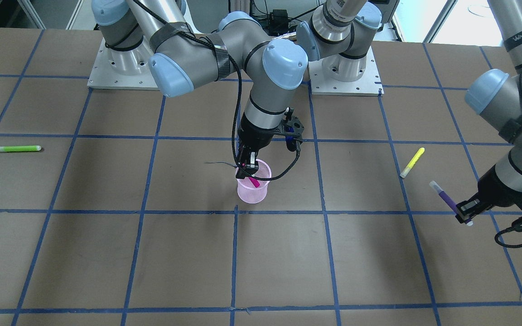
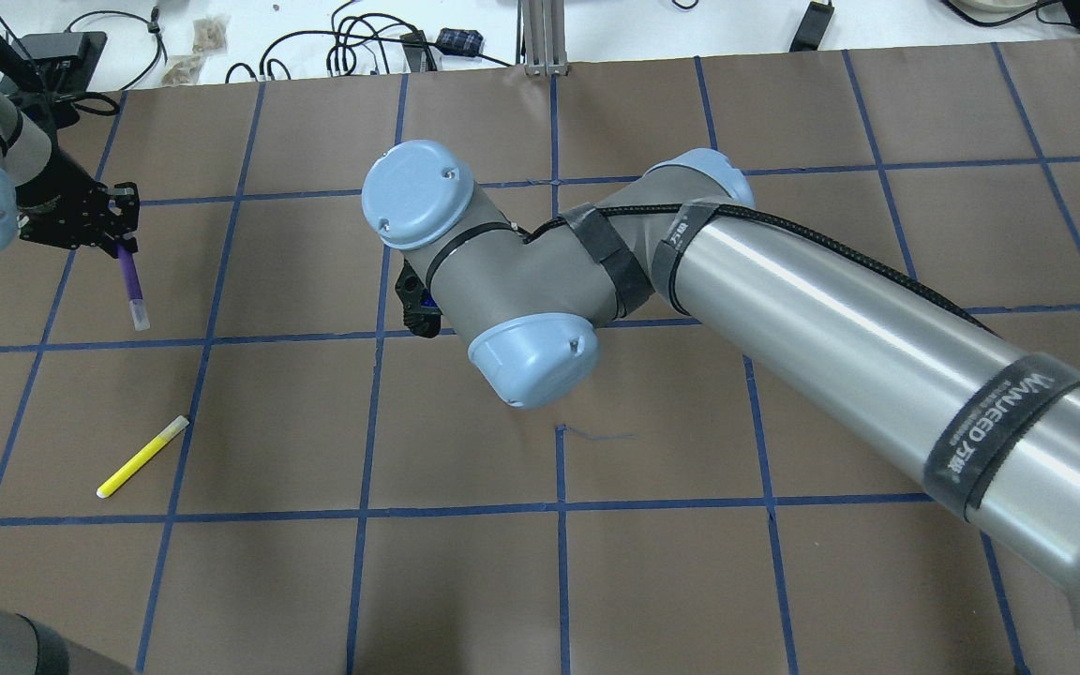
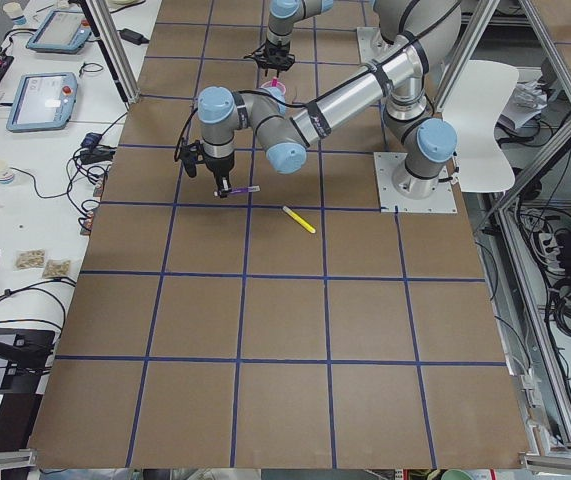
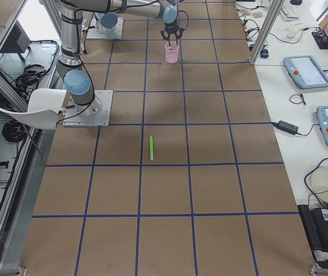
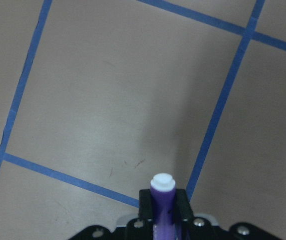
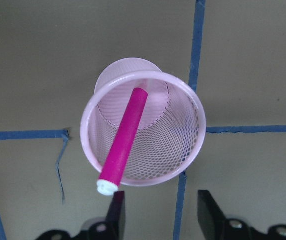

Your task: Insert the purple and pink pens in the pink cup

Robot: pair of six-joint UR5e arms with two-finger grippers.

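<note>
The pink mesh cup (image 1: 252, 190) stands near the table's middle. The pink pen (image 1: 254, 182) leans inside it. In the right wrist view the pen (image 6: 125, 140) rests against the cup's rim (image 6: 193, 120), its white end just over the edge. My right gripper (image 1: 246, 170) is open and empty just above the cup. My left gripper (image 1: 464, 215) is shut on the purple pen (image 1: 447, 199) and holds it above the table, far from the cup. The purple pen also shows in the overhead view (image 2: 132, 286) and the left wrist view (image 5: 163, 192). In the overhead view my right arm hides the cup.
A yellow pen (image 1: 412, 162) lies on the table close to my left gripper. A green pen (image 1: 16, 148) lies far off on my right side. Blue tape lines grid the brown table. Screens and cables lie on the benches past the table's far edge.
</note>
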